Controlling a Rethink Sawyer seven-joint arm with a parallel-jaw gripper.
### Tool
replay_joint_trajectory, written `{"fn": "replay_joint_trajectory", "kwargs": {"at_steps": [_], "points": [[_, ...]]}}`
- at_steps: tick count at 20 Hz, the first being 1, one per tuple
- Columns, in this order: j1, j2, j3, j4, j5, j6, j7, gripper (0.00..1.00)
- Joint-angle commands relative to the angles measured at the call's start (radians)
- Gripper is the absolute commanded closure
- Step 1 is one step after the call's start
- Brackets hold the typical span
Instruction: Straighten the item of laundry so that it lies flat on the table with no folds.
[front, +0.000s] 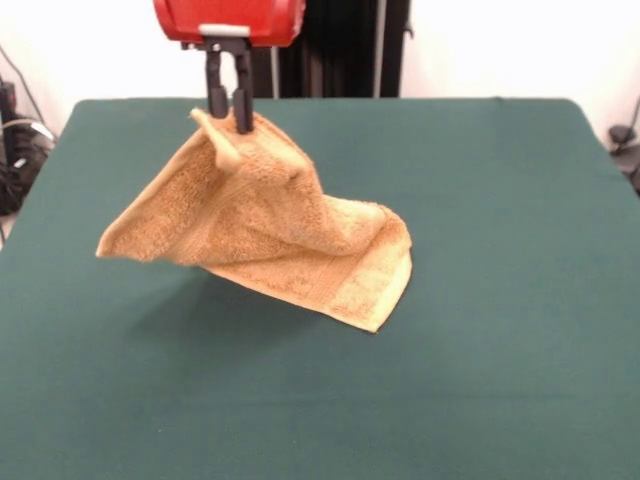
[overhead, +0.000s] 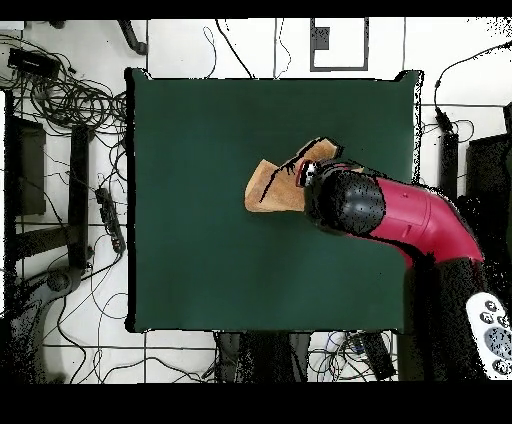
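Washcloth (front: 262, 228) hangs pinched in gripper (front: 229, 108) over bare table (front: 500, 300)

One orange-tan washcloth (front: 262, 225), one green surface (front: 500, 300), one red and black arm (overhead: 400, 215) carrying one tool (front: 229, 105).

Overhead, the arm (overhead: 400, 215) hides the gripper and part of the washcloth (overhead: 275, 185).
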Motion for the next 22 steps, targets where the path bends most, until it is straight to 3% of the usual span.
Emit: {"fn": "replay_joint_trajectory", "kwargs": {"at_steps": [1, 22], "points": [[-0.001, 0.059, 0.122, 0.152, -0.040, -0.052, -0.020, 1.00], [0.010, 0.056, 0.112, 0.128, -0.056, -0.023, 0.004, 1.00]]}}
